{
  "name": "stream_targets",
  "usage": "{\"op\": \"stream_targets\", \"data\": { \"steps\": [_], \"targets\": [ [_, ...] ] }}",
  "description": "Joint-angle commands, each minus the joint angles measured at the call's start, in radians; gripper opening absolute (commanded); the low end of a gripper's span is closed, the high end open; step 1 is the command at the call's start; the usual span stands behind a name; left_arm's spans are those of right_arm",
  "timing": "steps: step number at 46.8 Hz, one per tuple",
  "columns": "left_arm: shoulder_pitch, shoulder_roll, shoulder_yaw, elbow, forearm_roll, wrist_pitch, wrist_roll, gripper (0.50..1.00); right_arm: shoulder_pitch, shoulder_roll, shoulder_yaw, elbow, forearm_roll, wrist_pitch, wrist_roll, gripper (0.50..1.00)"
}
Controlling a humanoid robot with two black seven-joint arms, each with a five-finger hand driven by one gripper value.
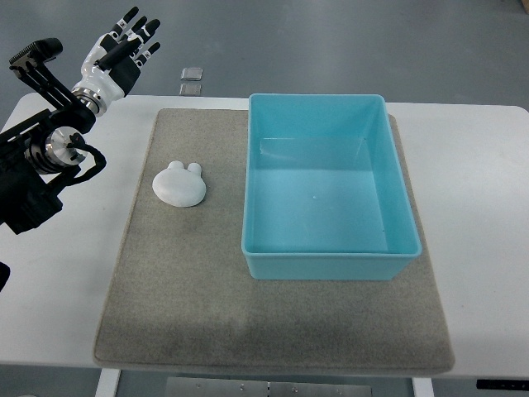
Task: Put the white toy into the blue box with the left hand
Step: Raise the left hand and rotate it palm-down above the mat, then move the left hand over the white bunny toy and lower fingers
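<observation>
A white toy with two small ears lies on the grey mat, just left of the blue box. The box is open-topped and holds nothing. My left hand hangs at the upper left, beyond the table's far edge, well up and left of the toy. Its fingers are spread and hold nothing. The right arm does not show.
The mat covers the middle of a white table. Two small square objects lie on the floor past the far edge. Bare table surface lies right of the box and left of the mat.
</observation>
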Motion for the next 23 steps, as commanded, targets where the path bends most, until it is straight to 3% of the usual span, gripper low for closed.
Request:
{"op": "stream_targets", "data": {
  "steps": [1, 12, 23],
  "targets": [
    [0.001, 0.005, -0.002, -0.004, 0.084, 0.001, 0.000, 0.975, 0.000, 0.000, 0.000, 0.000, 0.000, 0.000, 0.000, 0.936],
    [0.007, 0.032, 0.004, -0.052, 0.305, -0.002, 0.002, 0.973, 0.000, 0.000, 0.000, 0.000, 0.000, 0.000, 0.000, 0.936],
    [0.010, 0.103, 0.030, -0.177, 0.435, -0.008, 0.005, 0.971, 0.000, 0.000, 0.000, 0.000, 0.000, 0.000, 0.000, 0.936]
  ]
}}
